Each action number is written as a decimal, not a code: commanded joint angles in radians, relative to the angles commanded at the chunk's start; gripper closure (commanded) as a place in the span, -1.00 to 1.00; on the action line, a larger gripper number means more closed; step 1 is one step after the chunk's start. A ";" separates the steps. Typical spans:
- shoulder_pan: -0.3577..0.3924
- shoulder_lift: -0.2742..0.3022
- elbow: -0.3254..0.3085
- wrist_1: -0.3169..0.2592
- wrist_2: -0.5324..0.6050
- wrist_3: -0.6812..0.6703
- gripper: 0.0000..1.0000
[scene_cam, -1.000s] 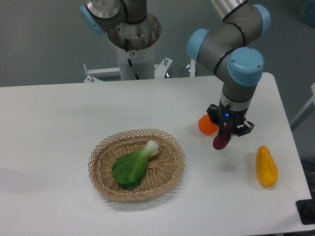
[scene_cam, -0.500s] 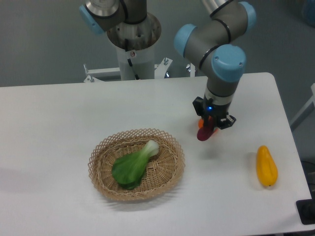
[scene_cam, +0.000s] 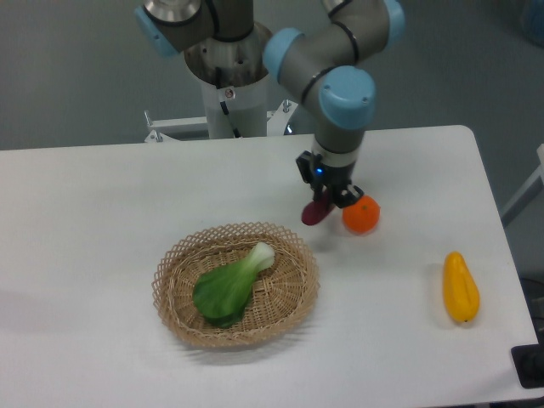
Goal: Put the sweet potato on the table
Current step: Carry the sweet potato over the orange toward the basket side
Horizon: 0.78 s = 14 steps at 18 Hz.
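Gripper (scene_cam: 325, 198) holds sweet potato (scene_cam: 314, 212) above table (scene_cam: 102, 212)

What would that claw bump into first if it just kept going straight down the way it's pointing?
Probably the bare white table. The gripper points down, holding the sweet potato, whose tip would touch first, between the basket and the orange; depth is uncertain.

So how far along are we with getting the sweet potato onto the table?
Done: the end effector has the sweet potato gripped and hanging over the table, between the basket and the orange. In hand: carrying it; it looks lifted, though contact with the surface can't be ruled out. Left: lowering it to bare table, releasing and backing away.
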 joint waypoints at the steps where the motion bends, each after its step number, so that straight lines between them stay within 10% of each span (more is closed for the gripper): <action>1: -0.002 0.006 -0.024 0.002 0.000 0.002 0.42; 10: -0.037 -0.009 -0.108 0.031 0.047 0.002 0.39; 14: -0.041 -0.027 -0.108 0.031 0.052 0.002 0.08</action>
